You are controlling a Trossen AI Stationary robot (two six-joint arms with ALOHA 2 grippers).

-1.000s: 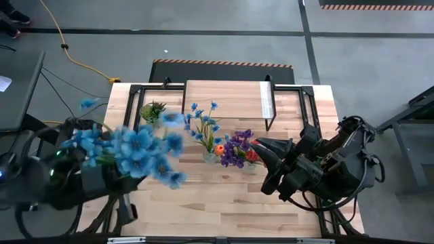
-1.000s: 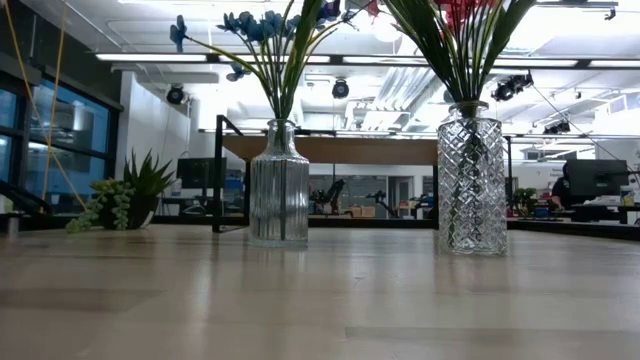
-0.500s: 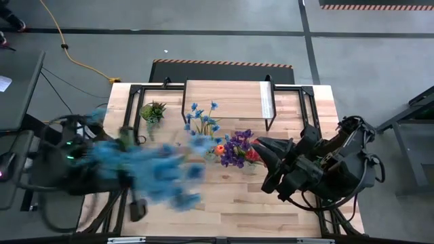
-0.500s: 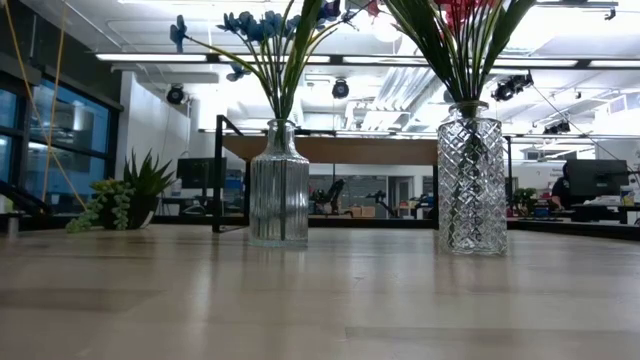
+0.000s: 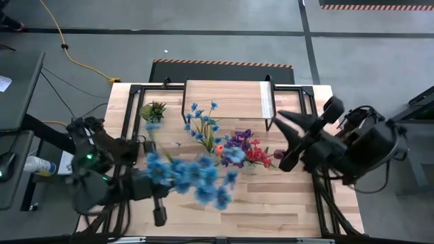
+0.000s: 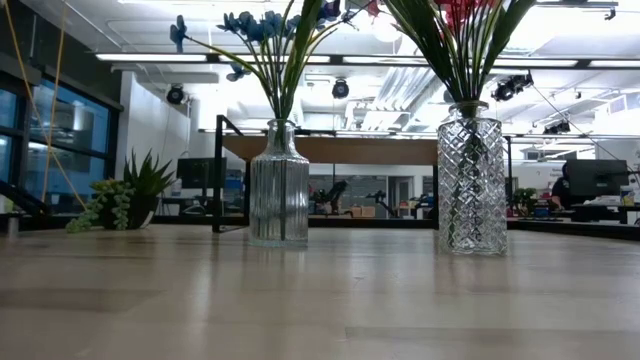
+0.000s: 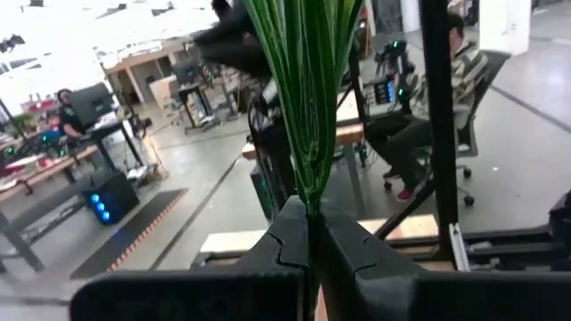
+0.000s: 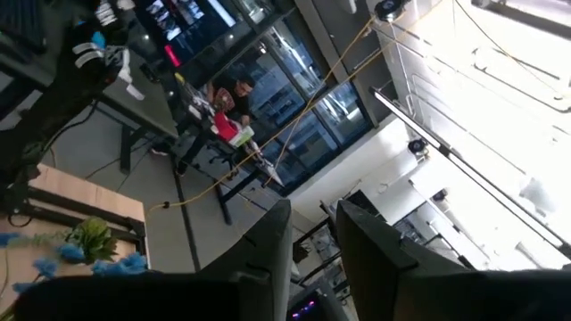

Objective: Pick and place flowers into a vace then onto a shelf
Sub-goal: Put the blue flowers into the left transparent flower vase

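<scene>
So the left claw [image 7: 312, 234] is clamped tight on the green stems of a blue bunch of flowers [image 5: 190, 177], holding it above the front-left part of the table [image 5: 271, 210], blooms pointing toward the middle. Two glass vases stand mid-table: one [image 6: 279, 185] with blue flowers and an orange bloom [image 5: 203, 125], the other [image 6: 471, 178] with the red and purple bunch [image 5: 245, 149]. The shelf [image 5: 224, 98] sits at the back with nothing on it. The right claw [image 5: 279, 130] hangs by the table's right side, fingers a little apart, holding nothing. A small potted plant [image 5: 153, 110] sits back-left.
</scene>
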